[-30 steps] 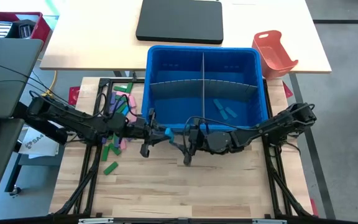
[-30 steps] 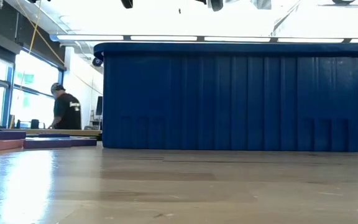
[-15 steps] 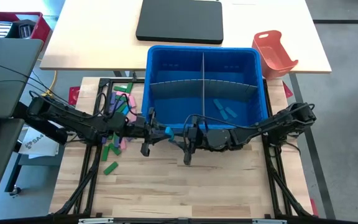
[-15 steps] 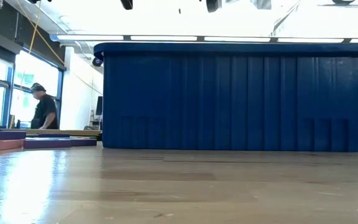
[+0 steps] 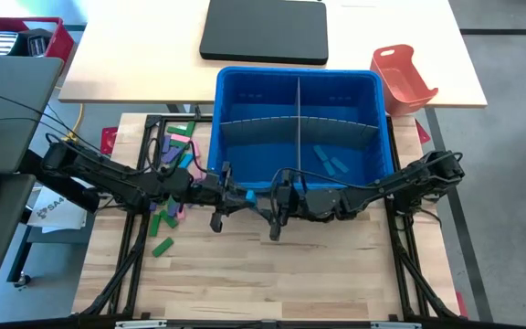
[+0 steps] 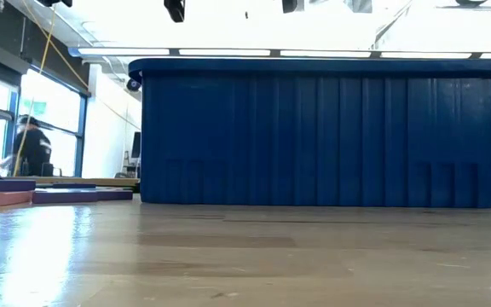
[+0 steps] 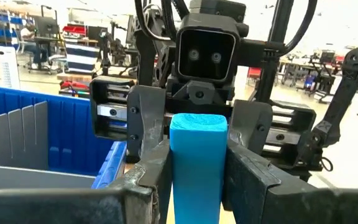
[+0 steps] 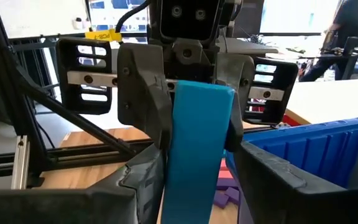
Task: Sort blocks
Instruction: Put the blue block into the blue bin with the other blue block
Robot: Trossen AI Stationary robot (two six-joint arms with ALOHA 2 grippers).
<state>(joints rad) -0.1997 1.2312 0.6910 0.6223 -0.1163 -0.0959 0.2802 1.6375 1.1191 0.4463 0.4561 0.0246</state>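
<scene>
Two grippers meet over the table point(image 5: 272, 274), just in front of one blue bin point(image 5: 295, 73), with a single blue block point(image 7: 197, 162) between them, held off the wood. The left gripper point(image 5: 238, 195) is clamped on this block, one finger on each flat side. The right gripper point(image 5: 261, 199) faces it from the other end. Its jaws straddle the same block but are parted, and in the right wrist view there seems to be a slim gap between one finger and the block. A grey divider point(image 5: 298, 110) splits the bin into four compartments. The right one nearer the arms holds three blue blocks point(image 5: 322, 153), lying flat, close together and not touching the walls. The rest of the blocks are in one loose pile point(image 5: 173, 169) on the table, left of the bin and beside the left arm. They are green, pink, purple and blue, perhaps a dozen, though they overlap and the arm hides some, so I cannot count them exactly. One green block point(image 5: 163, 246) lies alone on the wood, a little apart from the pile on the near side. An orange-red tray point(image 5: 405, 78) stands on the far desk past the bin's right corner.
</scene>
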